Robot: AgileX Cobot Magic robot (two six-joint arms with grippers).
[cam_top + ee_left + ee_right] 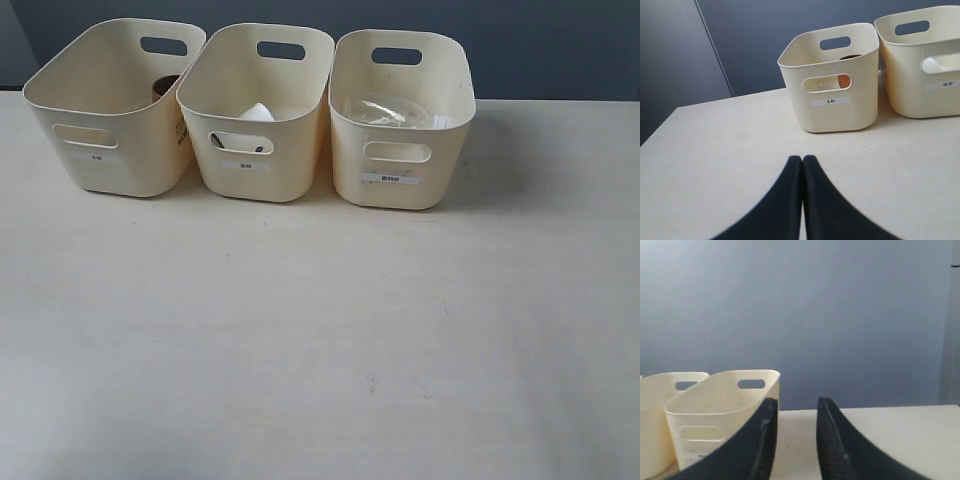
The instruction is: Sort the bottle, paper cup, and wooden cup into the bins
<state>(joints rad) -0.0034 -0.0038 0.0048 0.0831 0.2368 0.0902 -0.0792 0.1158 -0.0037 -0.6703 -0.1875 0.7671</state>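
Sorting looks finished: wooden cup (165,88) in left bin (100,165), paper cup (256,113) in middle bin (250,180), bottle (385,110) in right bin (400,190); left gripper (803,165) clenched empty, right gripper (796,407) released, so only pulling clear seems left.

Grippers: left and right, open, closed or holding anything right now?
Left gripper: closed, holding nothing.
Right gripper: open, holding nothing.

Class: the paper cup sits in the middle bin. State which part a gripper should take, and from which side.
Probably from above: the walls of the middle bin block every sideways approach. Close across the white body of the paper cup, the part showing above the front wall; its exact tilt cannot be told.
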